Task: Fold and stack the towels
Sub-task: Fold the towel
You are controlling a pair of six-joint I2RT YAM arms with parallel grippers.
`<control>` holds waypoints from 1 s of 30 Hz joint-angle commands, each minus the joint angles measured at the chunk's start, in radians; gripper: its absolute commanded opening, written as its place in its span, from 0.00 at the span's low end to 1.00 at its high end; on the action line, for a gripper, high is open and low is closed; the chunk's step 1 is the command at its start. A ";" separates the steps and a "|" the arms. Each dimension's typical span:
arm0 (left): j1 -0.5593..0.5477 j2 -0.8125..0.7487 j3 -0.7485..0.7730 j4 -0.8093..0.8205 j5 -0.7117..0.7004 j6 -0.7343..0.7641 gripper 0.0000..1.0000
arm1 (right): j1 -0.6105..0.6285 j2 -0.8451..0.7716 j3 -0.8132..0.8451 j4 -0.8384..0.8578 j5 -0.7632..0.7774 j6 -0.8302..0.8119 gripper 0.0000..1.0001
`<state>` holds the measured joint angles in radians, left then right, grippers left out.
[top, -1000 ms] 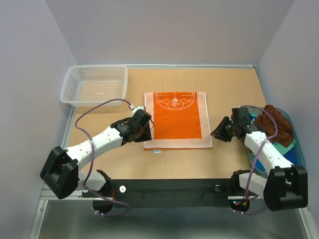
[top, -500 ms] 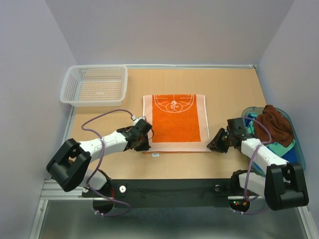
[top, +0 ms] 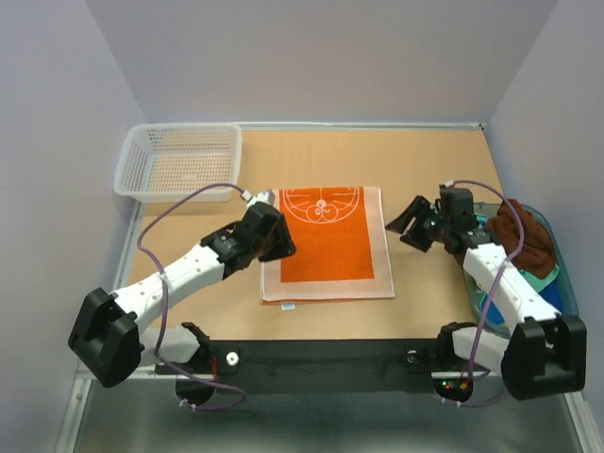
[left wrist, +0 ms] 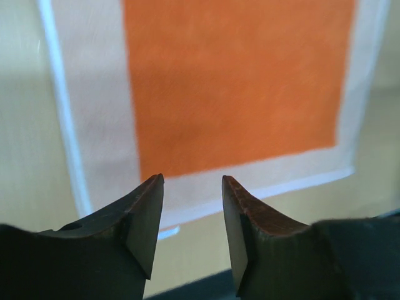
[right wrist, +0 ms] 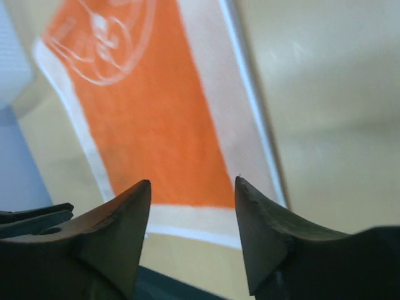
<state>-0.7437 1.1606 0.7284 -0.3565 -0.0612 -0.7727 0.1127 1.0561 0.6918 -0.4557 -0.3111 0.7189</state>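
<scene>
An orange towel (top: 326,247) with a white circle print and pale border lies flat in the middle of the table. It also fills the left wrist view (left wrist: 237,81) and the right wrist view (right wrist: 156,125). My left gripper (top: 276,243) hovers over the orange towel's left border, open and empty (left wrist: 192,181). Just off its right edge my right gripper (top: 404,226) is raised, also open and empty (right wrist: 192,182). A dark brown towel (top: 524,236) lies heaped on blue-green cloth (top: 533,283) at the right.
A white mesh basket (top: 179,160) stands at the far left corner. A translucent blue-green tub (top: 559,260) at the right edge holds the heaped cloths. The black base rail (top: 321,359) runs along the near edge. Walls close in the table on three sides.
Both grippers were low at the orange towel's near corners; they have opened, let go and drawn up and back. The towel now lies a little nearer the front edge.
</scene>
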 commanded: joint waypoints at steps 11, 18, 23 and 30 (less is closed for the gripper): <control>0.248 0.525 0.393 0.771 0.129 0.067 0.56 | 0.140 0.692 0.357 0.966 -0.048 0.123 0.91; 0.263 0.734 0.517 0.829 0.155 0.096 0.55 | 0.180 0.971 0.577 1.071 -0.051 0.162 0.91; 0.302 0.820 0.464 0.898 0.179 0.030 0.53 | 0.182 1.055 0.568 1.092 -0.025 0.143 0.91; 0.345 0.835 0.330 0.998 0.190 -0.016 0.52 | 0.145 1.084 0.434 1.163 0.033 0.129 0.91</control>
<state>-0.4194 2.0098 1.1114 0.5346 0.1131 -0.7563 0.2878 2.1380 1.1759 0.6048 -0.3275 0.8642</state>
